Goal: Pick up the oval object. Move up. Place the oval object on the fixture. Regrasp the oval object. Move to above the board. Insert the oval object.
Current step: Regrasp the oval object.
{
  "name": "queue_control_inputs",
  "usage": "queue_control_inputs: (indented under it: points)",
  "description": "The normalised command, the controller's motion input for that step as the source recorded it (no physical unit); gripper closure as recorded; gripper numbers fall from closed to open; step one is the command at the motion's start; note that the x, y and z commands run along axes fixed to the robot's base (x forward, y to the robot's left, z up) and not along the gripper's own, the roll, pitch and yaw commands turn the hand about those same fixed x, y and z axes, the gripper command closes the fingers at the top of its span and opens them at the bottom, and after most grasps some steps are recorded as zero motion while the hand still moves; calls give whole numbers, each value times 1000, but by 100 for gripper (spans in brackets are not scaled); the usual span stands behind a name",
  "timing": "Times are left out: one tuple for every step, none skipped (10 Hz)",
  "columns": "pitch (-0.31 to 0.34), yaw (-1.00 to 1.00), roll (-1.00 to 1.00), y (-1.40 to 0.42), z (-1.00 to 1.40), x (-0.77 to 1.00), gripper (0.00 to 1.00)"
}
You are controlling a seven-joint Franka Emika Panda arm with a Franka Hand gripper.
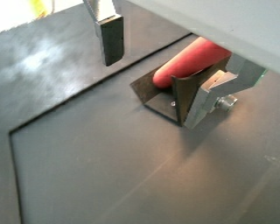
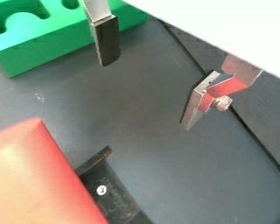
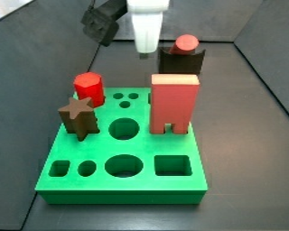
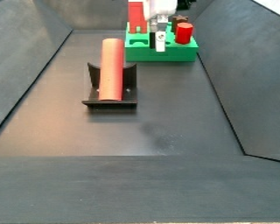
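Oval light-red rod (image 4: pixel 111 67) lies on the dark L-shaped fixture (image 4: pixel 111 91), apart from the bright green holed board (image 4: pixel 160 48); the pincer (image 1: pixel 166 61) hangs just above, fingers spread, grasping nothing.

Oval object (image 4: pixel 109 67) is laid on fixture (image 4: pixel 111 98), w/ board (image 4: pixel 164 50) set behind it. Gripper (image 2: pixel 154 83) is held open above floor (image 4: pixel 154 122) btwn fixture and board, nothing gripped.
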Motion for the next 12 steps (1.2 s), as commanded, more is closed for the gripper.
queue_control_inputs:
  points:
    - [53,-499,254,2,-3,-34,0]
    - [141,-267,122,3,2,-23,0]
    - [180,-147,73,1,4,1000,0]
    - [207,-55,44,2,-1,1000,0]
    - [235,-16,45,0,-22,1000,0]
    - [238,19,41,-3,-13,1000,0]
    - [234,31,34,-6,-7,1000,0]
    - [225,47,14,-12,-9,1000,0]
    - [222,52,3,-15,-4,1000,0]
    - [219,53,-10,-15,0,1000,0]
    - [220,52,-15,-16,3,1000,0]
    - [219,51,-28,-18,3,1000,0]
